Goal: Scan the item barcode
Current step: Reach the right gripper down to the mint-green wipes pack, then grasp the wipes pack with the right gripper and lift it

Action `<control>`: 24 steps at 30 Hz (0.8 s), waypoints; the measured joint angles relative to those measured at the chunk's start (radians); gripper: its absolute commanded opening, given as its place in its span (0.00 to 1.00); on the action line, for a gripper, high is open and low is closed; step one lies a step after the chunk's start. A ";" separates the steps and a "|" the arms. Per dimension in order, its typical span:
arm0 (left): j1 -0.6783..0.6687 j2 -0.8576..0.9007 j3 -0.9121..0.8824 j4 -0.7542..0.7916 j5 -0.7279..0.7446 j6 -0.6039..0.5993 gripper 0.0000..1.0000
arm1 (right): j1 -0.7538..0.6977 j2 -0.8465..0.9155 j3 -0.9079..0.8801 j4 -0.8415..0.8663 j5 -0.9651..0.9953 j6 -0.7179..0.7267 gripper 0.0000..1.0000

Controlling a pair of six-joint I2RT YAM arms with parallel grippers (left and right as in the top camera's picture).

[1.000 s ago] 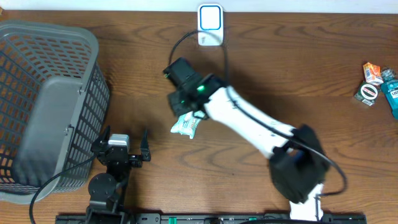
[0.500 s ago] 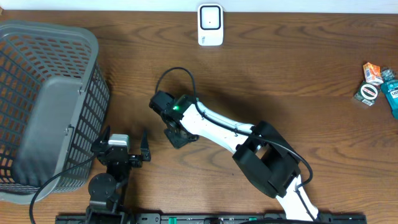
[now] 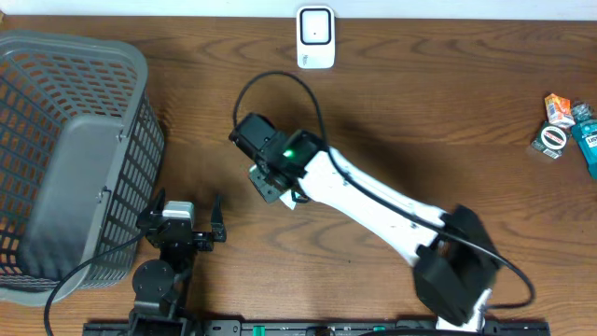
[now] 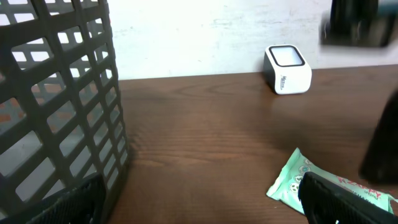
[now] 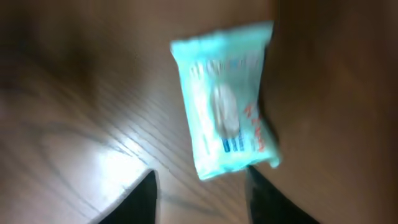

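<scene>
Right gripper sits over mid-surface, arm reaching in from the bottom right corner. In the right wrist view we see both of its fingers spread apart with bare wood between them, so it's open and holding nothing.

The item, a mint-green packet, lies just past the fingertips, not touching either one. That view is blurred. We make out red lettering and a small block of blue stripes on the packet face, but we can't tell if that's the barcode.

From overhead the packet is almost fully hidden under the right gripper, with only a pale corner showing. In the left wrist view it lies flat on the surface, low right in frame and partly behind a left finger.

Scanner stands at the far edge of the surface, well apart from the packet. The left wrist view shows it upright against the wall.

Left gripper is parked near the front edge, just beside the grey basket, jaws fully spread and empty.

A few small packages sit at the far right edge.
</scene>
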State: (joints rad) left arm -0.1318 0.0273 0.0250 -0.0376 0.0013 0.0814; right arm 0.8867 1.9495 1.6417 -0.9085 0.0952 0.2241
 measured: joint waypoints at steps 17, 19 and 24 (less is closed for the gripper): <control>0.000 0.000 0.000 0.000 0.000 0.000 0.98 | 0.022 0.233 -0.016 0.137 0.187 -0.111 0.46; 0.000 0.000 0.000 0.000 0.000 0.000 0.98 | 0.029 0.235 -0.016 0.138 0.204 -0.111 0.47; 0.000 0.000 0.000 0.000 0.000 0.000 0.98 | 0.040 0.236 -0.016 0.143 0.238 -0.100 0.49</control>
State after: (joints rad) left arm -0.1318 0.0273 0.0250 -0.0376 0.0010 0.0814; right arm 0.9272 2.1857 1.6253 -0.7650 0.3328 0.1246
